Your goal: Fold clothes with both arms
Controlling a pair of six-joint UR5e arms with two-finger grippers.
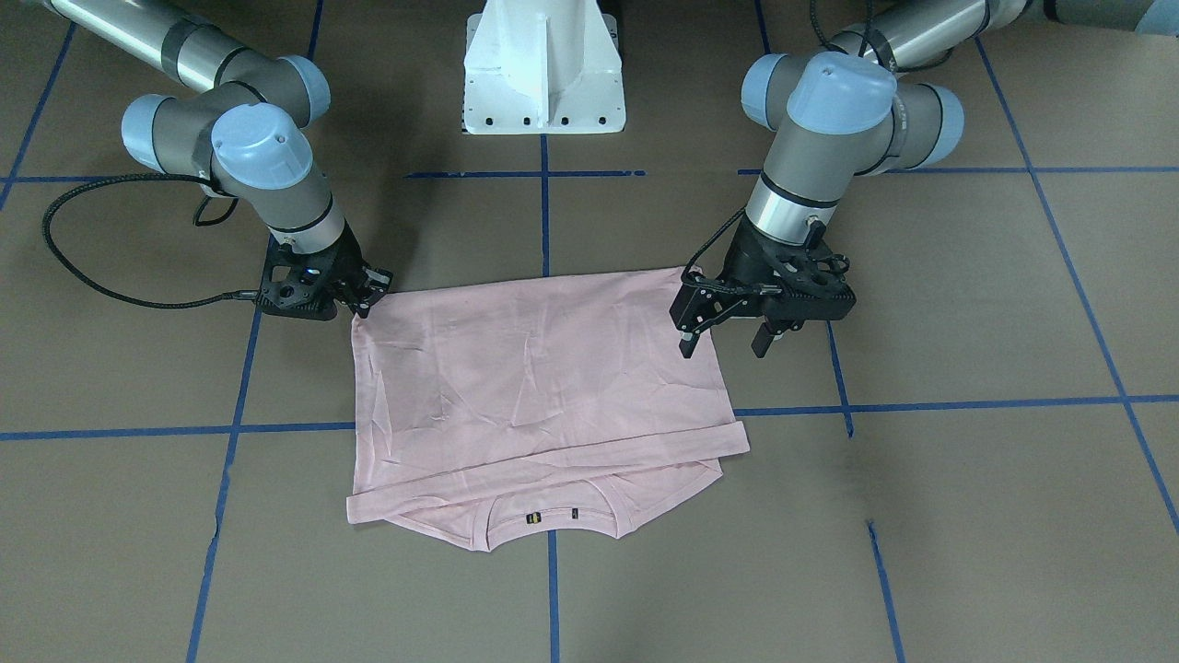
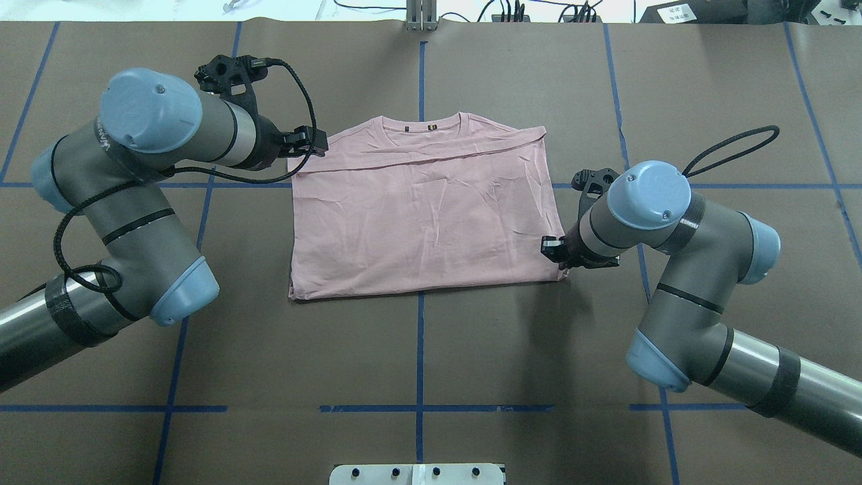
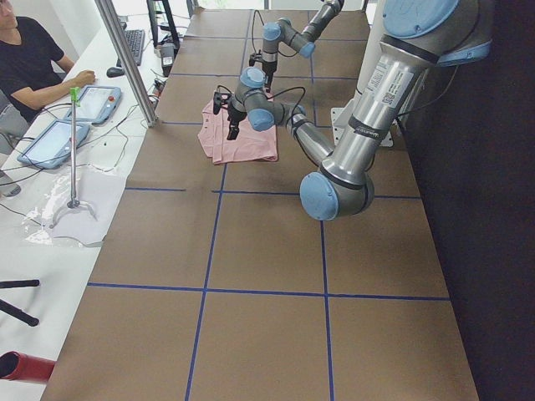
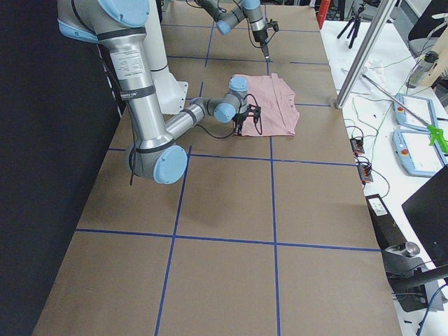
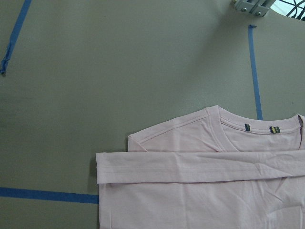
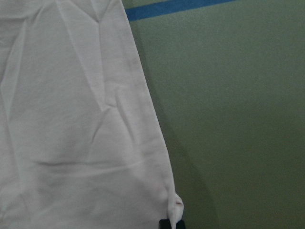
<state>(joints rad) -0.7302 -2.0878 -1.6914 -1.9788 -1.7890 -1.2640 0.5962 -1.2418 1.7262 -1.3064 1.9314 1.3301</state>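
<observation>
The pale pink T-shirt (image 1: 543, 368) (image 2: 424, 215) lies flat on the brown table, folded into a rectangle with its plain side up. The collar (image 2: 417, 126) with its small tags is at the far edge, and the Snoopy print is hidden. My left gripper (image 1: 723, 348) (image 2: 313, 141) is open and empty, raised above the shirt's far left corner. The left wrist view shows the collar and folded band (image 5: 200, 167). My right gripper (image 1: 362, 308) (image 2: 553, 249) is low at the shirt's near right corner and looks shut on it. The right wrist view shows that corner (image 6: 174, 207) pinched.
The white pedestal base (image 1: 543, 83) stands at the robot's edge of the table. Blue tape lines (image 2: 420, 350) cross the brown surface. In the left side view a seated operator (image 3: 29, 63), tablets (image 3: 96, 100) and a metal pole (image 3: 125, 58) are beyond the table's far edge.
</observation>
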